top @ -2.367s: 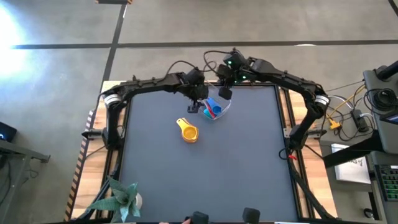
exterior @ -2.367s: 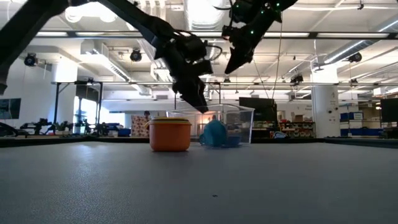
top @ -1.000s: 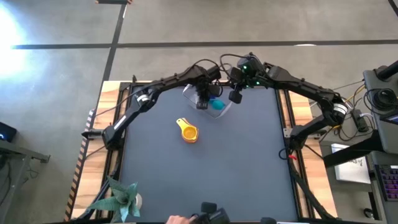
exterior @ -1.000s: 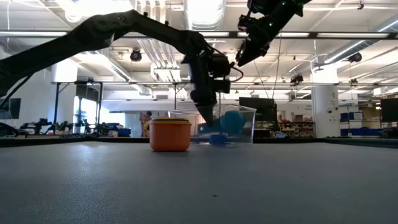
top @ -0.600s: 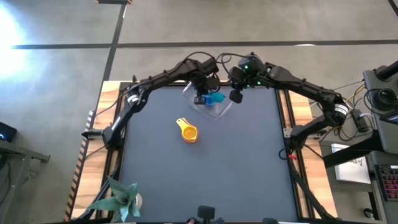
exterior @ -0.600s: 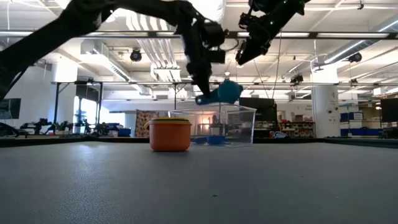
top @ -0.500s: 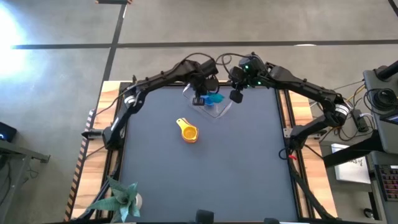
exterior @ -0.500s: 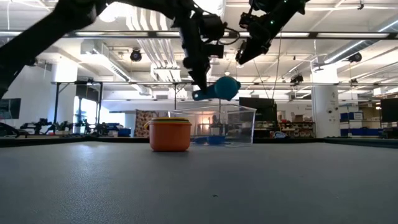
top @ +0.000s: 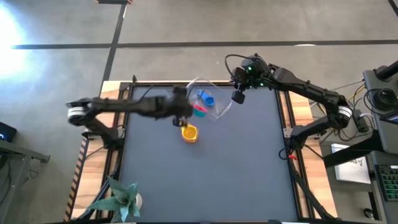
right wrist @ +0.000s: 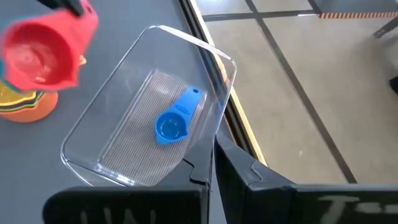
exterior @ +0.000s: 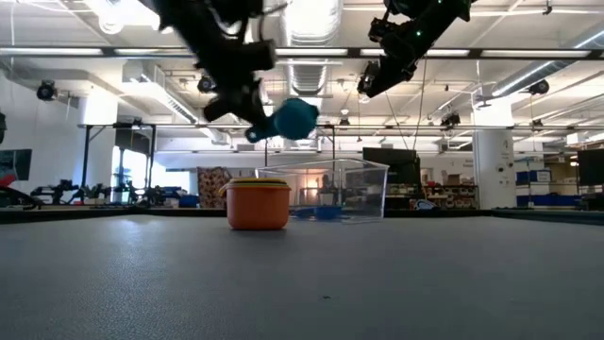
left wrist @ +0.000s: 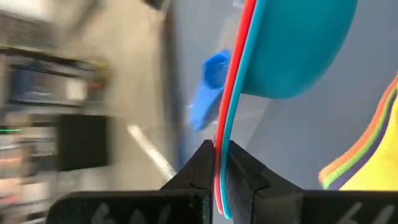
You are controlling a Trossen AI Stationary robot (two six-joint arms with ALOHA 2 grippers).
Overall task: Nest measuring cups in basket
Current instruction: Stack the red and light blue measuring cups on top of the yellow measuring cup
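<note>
My left gripper is shut on a red cup nested in a light blue cup, in the air above the gap between the cup stack and the basket. That stack, orange outside and yellow on top, stands on the mat. The clear basket stands at the far middle, and a blue cup lies on its floor. My right gripper hangs shut and holds nothing, high over the basket's right end. My left gripper pinches the two nested flat handles together between its two fingers. The fingers come from the table's left, slanting down. The cups stick out beyond the fingertips, lifted clear and tipped on edge, with the red inside facing the far right.
A potted plant stands at the near left corner. The dark mat lies bare in front of the stack. Wooden table edges and frame rails run along both sides.
My left gripper has lifted the nested red and light blue cups out of the basket and swung them up and toward the table's left, over toward the orange stack, tipping from pointing down to a slant. The blue cup has stayed in the basket.
</note>
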